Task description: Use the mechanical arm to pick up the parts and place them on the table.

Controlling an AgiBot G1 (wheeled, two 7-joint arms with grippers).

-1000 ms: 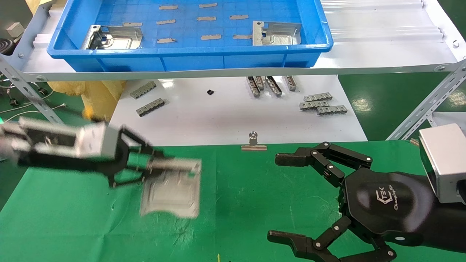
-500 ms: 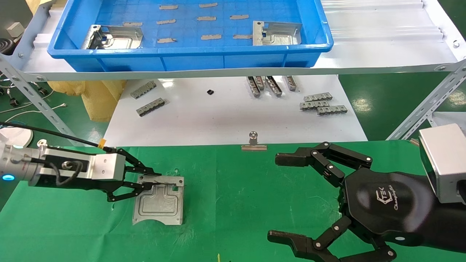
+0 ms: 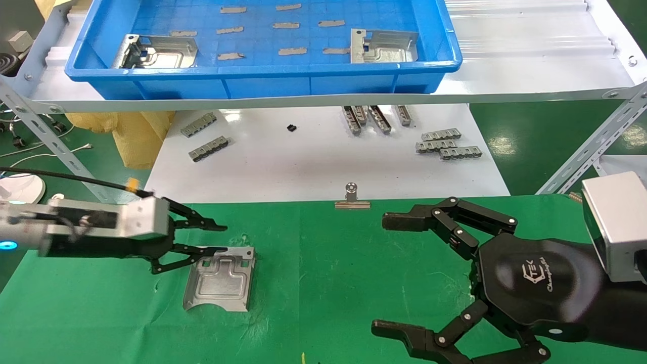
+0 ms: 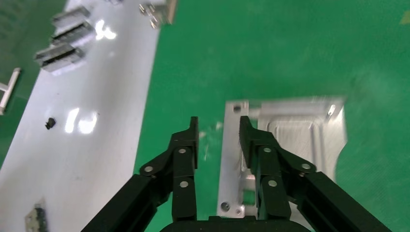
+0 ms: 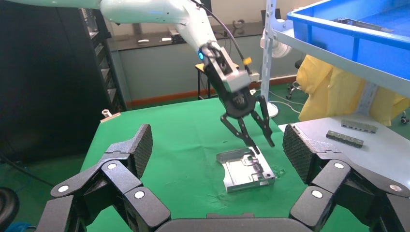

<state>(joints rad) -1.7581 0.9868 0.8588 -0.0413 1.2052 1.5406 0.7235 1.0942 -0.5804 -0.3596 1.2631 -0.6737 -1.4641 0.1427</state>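
Note:
One silvery part point(image 3: 220, 278) lies flat on the green table point(image 3: 328, 283), also seen in the left wrist view point(image 4: 290, 140) and in the right wrist view point(image 5: 244, 169). My left gripper point(image 3: 222, 238) is open just over the part's far edge. Its jaws stand on either side of that folded edge point(image 4: 218, 126) and hold nothing. From the right wrist camera the left gripper point(image 5: 263, 147) hangs over the plate. Two more parts point(image 3: 156, 50) point(image 3: 384, 45) rest in the blue tray point(image 3: 263, 76). My right gripper point(image 3: 384, 274) stays open and empty at the right.
Beyond the green cloth is a glossy white tabletop point(image 3: 313, 162) with several grey ridged bars point(image 3: 447, 144). A silver binder clip point(image 3: 352, 197) sits at the cloth's far edge. The tray stands on a raised shelf with slanted metal struts point(image 3: 591, 146) at both sides.
A second ago the left gripper carried the part through the air. It set the part down on the cloth, then opened and let go.

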